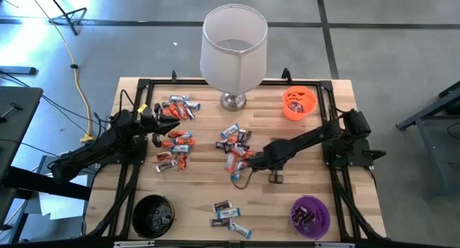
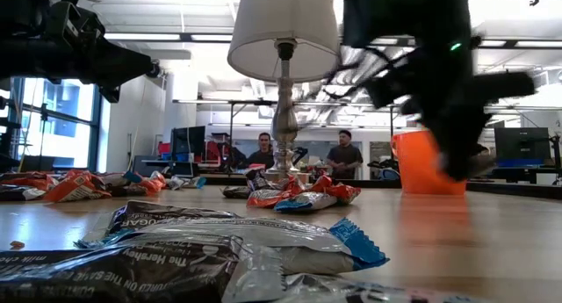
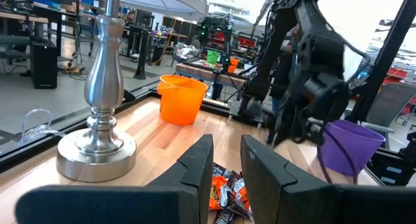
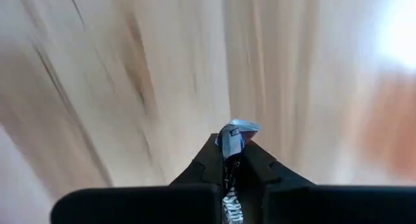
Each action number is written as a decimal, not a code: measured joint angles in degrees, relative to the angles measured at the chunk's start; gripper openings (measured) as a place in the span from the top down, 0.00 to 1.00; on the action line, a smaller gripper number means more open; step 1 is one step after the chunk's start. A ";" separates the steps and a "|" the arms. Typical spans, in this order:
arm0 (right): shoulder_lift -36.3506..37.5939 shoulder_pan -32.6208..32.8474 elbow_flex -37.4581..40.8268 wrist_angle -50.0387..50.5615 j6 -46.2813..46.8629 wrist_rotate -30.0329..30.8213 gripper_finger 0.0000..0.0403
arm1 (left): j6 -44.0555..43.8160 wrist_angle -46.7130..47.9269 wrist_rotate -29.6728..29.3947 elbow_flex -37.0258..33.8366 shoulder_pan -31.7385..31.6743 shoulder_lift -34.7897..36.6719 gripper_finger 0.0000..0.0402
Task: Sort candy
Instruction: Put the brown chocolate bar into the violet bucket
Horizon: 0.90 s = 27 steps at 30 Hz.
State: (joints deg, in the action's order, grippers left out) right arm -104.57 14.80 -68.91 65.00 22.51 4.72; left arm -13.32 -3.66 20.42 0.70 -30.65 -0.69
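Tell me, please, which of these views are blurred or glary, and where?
Right wrist view: table streaked with motion blur, yet the candy pinched in the right gripper stays sharp. Low view: the right arm is smeared, nearest wrappers soft. Left wrist view: glare at top right. High view: evenly lit, crisp.

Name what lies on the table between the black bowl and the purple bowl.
In the high view, a small cluster of wrapped candy bars lies between the black bowl and the purple bowl; bare wood flanks it on either side.
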 joint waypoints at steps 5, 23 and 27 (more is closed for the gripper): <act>0.00 3.94 -3.35 17.66 9.96 2.14 0.99 | 0.00 0.00 -0.01 0.00 0.00 0.00 0.84; 0.87 24.56 -10.75 23.20 51.96 -9.82 0.99 | 0.00 0.00 -0.02 0.01 0.00 0.00 0.84; 0.92 26.42 -14.48 25.12 59.04 -5.83 0.99 | 0.00 0.00 -0.02 0.00 -0.01 0.00 0.84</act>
State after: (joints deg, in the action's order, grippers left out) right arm -103.66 41.22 -83.39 90.12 81.56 -1.10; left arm -13.32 -3.66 20.40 0.69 -30.67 -0.69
